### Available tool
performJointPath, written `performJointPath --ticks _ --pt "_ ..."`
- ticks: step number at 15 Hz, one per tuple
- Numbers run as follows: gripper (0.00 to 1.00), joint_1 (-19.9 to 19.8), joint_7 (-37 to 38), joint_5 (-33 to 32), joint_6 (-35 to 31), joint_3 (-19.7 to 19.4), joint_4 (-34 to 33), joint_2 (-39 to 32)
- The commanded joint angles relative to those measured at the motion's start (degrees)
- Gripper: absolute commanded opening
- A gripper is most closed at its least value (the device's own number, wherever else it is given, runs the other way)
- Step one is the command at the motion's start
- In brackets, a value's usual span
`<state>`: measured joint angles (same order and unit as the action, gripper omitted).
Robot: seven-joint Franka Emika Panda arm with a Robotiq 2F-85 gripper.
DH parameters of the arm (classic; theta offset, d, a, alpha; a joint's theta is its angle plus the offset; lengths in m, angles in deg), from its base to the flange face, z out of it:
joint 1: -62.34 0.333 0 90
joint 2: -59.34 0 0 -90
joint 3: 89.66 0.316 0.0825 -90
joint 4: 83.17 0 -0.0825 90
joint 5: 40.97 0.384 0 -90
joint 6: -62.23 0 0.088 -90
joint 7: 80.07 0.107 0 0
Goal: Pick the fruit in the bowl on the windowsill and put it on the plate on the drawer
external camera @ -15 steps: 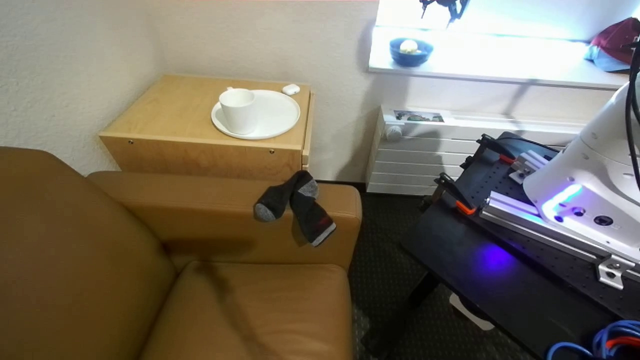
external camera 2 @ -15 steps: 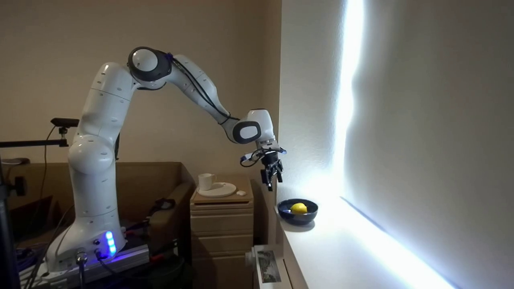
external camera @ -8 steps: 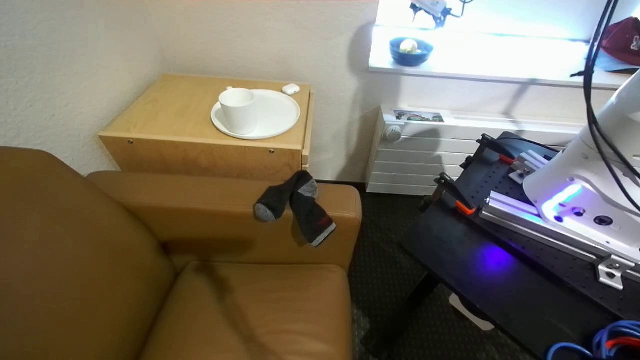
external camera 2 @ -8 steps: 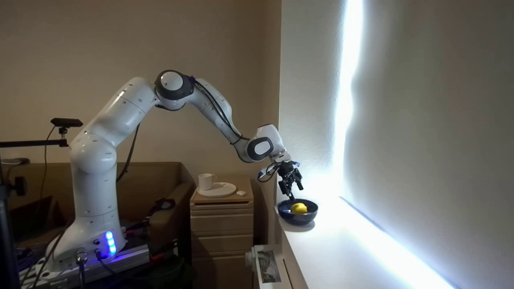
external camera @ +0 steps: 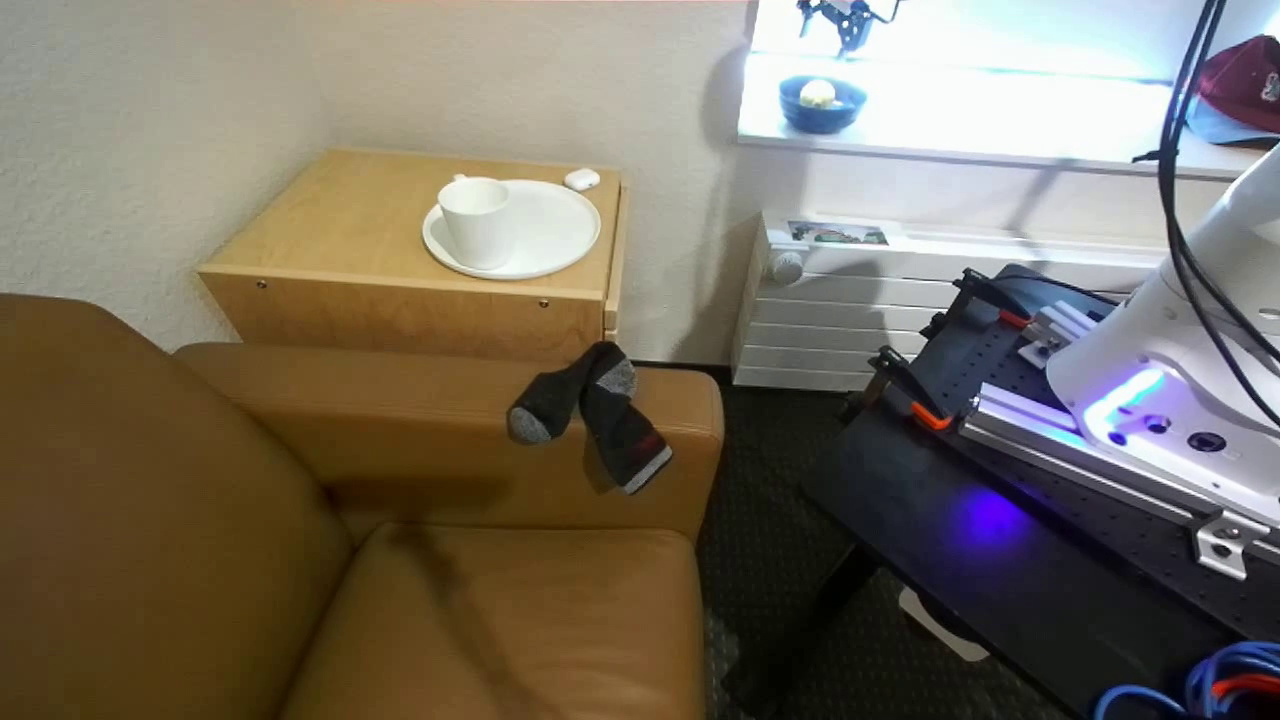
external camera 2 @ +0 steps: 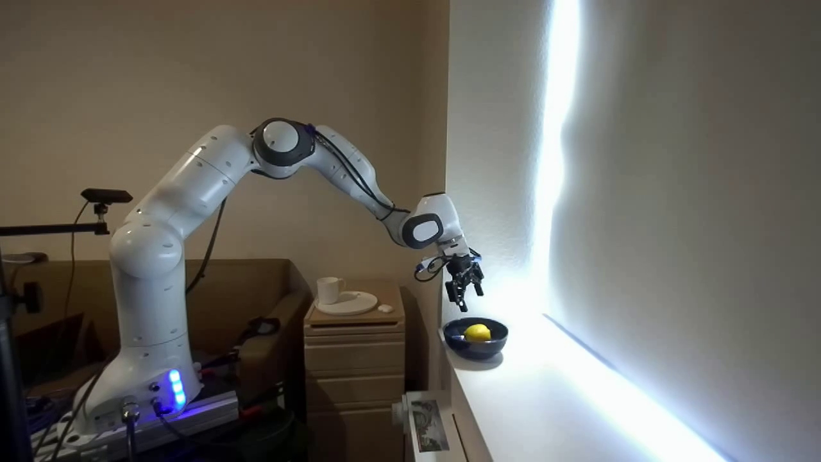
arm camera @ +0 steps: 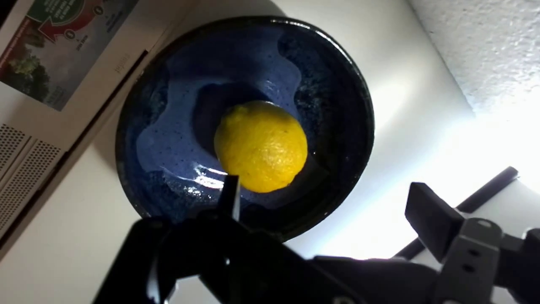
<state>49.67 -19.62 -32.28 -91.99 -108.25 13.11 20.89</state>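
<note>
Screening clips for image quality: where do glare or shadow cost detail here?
Both exterior views: glare whites out part of the windowsill; in an exterior view the fruit looks bleached. Wrist view: whiteout right of the bowl, gripper largely dark, fruit clear and yellow.

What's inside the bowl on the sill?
A lemon, with the glazed inside of the bowl showing around it. The spot under the lemon is covered, and in the wrist view the jaws hide part of the rim.
</note>
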Motion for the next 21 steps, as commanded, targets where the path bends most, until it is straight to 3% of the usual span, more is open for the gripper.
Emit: performJointPath --ticks 1,5,6,10,18,21 --pt "1.0 -1.2 -1.6 1.5 3.7 1.4 -2.5 -1.9" --pt "1.0 0.5 4.3 0.1 8.9 -1.1 -7.6 -7.3" --pt "1.0 0.1 1.8 0.4 5.7 0.0 -3.3 -3.8" --pt "1.0 0.9 5.4 -0.5 7.2 -1.7 -6.8 -8.2" --pt "1.0 0.0 6.2 0.1 5.9 -1.3 -6.6 -10.0" --pt "1.0 2.0 10.0 -1.4 5.3 -4.4 -6.6 -11.0"
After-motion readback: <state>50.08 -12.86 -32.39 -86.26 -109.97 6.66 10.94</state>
